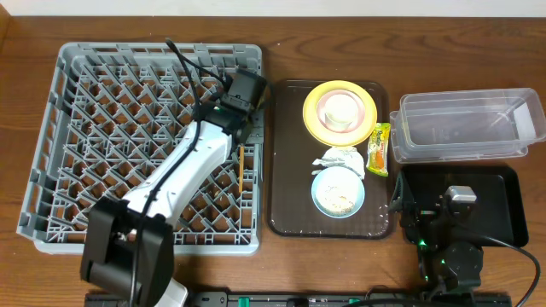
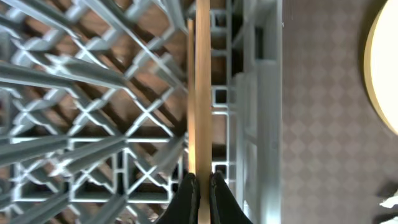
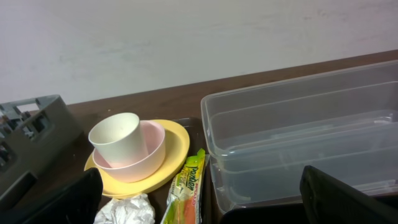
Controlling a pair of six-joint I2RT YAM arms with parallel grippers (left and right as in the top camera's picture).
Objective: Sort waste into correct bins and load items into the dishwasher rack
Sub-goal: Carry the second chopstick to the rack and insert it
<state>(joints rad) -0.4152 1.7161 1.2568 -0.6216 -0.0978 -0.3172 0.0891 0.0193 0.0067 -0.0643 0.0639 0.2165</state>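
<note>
The left pincer is clenched on one of the two wooden chopsticks. The held one runs straight out from its tips, long axis parallel to the right wall of the dishwasher rack, just inside it over the lattice. The right pincer, spread wide, sits well apart by the black bin, so setting it down falls to the left arm.

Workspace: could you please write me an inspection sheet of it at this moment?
Surface: wooden table, carrying a brown tray.
Job's things: grey rack; chopsticks over its right side; cream cup in pale bowl on yellow plate; blue bowl with rice scraps; napkin; wrapper; clear tub; black tub.
Clutter: nothing seen.
Hands: left hand shut on one chopstick; right hand open, holding nothing.
Cables: black cable along left arm.
Surroundings: pale wall.
</note>
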